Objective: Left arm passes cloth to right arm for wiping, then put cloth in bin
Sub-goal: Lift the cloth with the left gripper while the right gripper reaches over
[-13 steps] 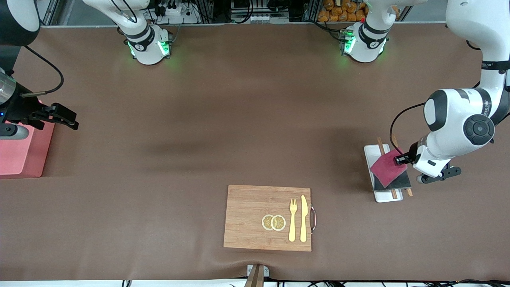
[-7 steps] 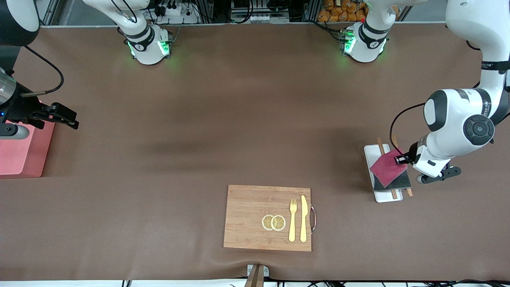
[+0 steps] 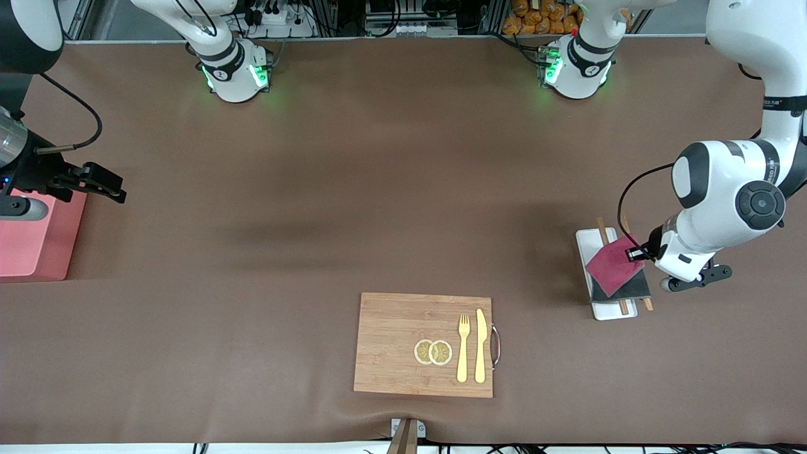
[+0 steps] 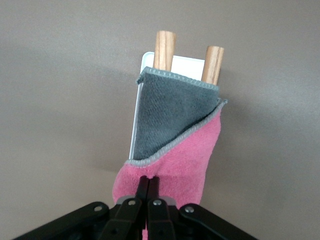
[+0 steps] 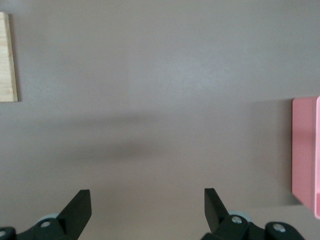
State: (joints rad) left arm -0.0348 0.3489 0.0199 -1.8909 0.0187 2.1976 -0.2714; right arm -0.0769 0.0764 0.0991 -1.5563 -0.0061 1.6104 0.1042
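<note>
Landmark: white tray (image 3: pixel 586 243) at the left arm's end of the brown table (image 3: pixel 378 189).

Left arm (image 3: pixel 725 195) reaches down to the tray; left gripper (image 4: pixel 148 186) has its fingers pinched together on the pink corner of the cloth (image 3: pixel 615 268). The cloth lies folded on the tray over two wooden sticks (image 4: pixel 165 47), not lifted.

Bin (image 3: pixel 31 243) is well apart from the tray, at the right arm's end. Right gripper (image 5: pixel 147 207) waits over the bin's edge, fingers spread wide, empty.

Cutting board (image 3: pixel 423 343), with fork, knife and lemon slices, is nearer the camera than the tray.

Progress: grasp made; handover, wiping and binning all left.

Hidden: bin cut off at the frame edge; the sticks mostly covered by the cloth.
</note>
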